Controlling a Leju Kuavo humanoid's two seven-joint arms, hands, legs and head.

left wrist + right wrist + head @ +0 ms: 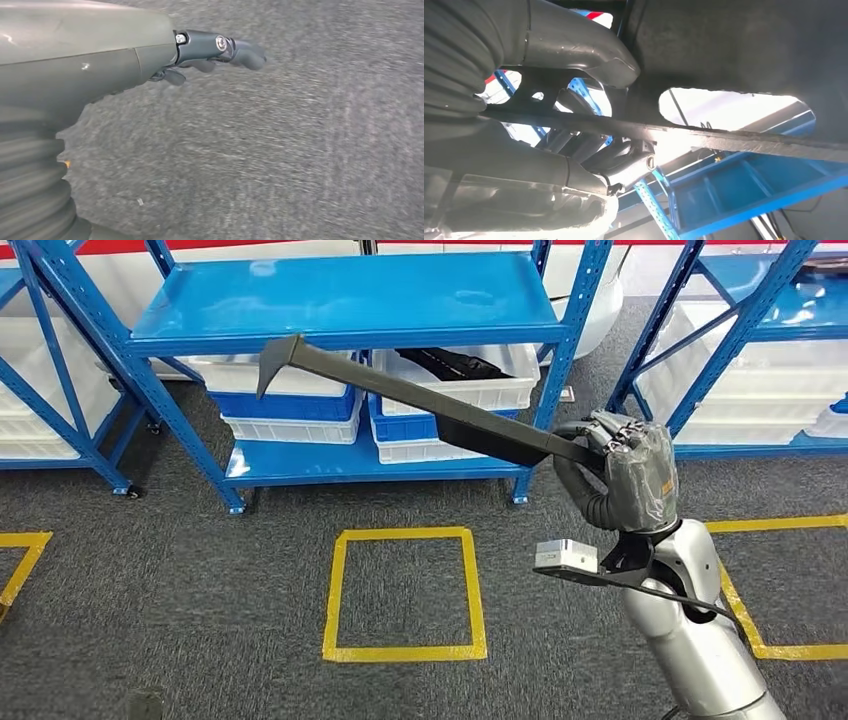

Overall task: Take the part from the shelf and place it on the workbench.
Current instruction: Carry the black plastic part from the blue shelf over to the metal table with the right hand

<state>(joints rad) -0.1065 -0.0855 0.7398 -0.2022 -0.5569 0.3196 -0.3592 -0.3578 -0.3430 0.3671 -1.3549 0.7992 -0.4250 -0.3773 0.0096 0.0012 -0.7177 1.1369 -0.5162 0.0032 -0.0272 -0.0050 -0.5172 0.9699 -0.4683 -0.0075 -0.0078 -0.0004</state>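
Note:
My right hand (622, 472) grips one end of a long dark grey part (410, 400) with a hooked tip. The part slants up and to the left, its hooked end in front of the blue shelf (345, 300). In the right wrist view the part (734, 45) looms large and dark, with my thumb and fingers (589, 150) wrapped around its thin edge. My left hand (220, 50) hangs over grey carpet with its fingers loosely extended and nothing in them.
White and blue bins (290, 405) sit on the shelf's lower level, one holding dark parts (455, 363). More blue racks stand at the left (60, 390) and right (760, 350). Yellow tape squares (405, 592) mark the grey carpet.

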